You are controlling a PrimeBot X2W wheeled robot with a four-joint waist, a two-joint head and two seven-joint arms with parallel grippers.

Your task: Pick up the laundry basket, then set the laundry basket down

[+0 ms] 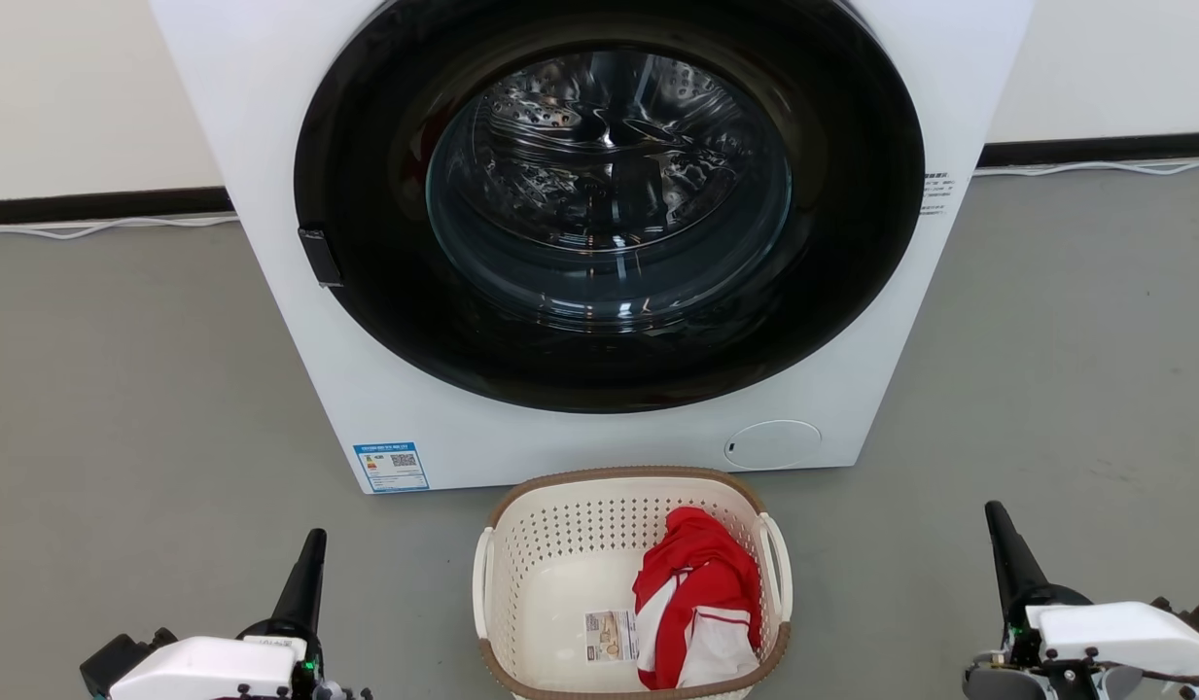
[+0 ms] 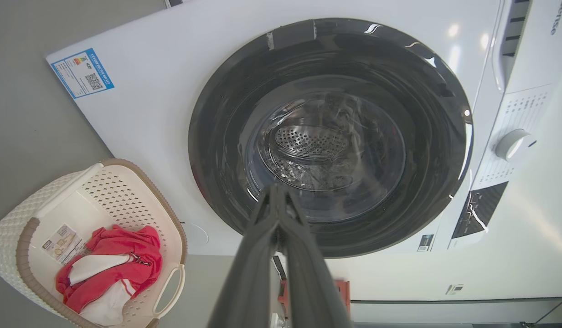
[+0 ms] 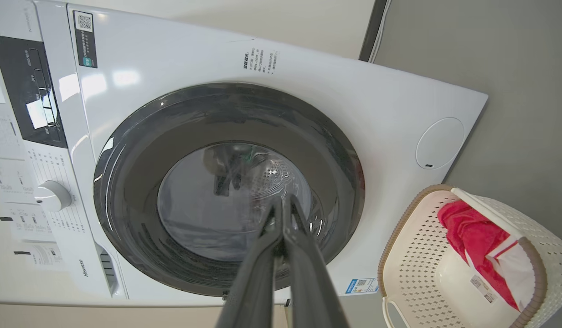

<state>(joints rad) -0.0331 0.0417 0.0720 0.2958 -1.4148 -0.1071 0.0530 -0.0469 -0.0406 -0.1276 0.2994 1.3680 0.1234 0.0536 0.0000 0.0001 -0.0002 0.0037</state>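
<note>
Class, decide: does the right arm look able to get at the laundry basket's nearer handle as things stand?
Probably yes: open floor lies between the right pincer and the basket's handle, though the pincer is shut.

Floor: plain grey floor (image 1: 123,389), smooth, spreading out ahead of me.
Wall: pale cream wall (image 1: 74,87) at the back, with a dark baseboard (image 1: 103,204) along its foot.
Cable: a white cable (image 1: 103,228) lies just beside the baseboard.
Furniture: a white washing machine (image 1: 560,437) faces me, with a round dark-rimmed glass door (image 1: 609,194) and a blue label (image 1: 391,467) low on its front.
Light: bright and even, glinting on the door glass.
</note>
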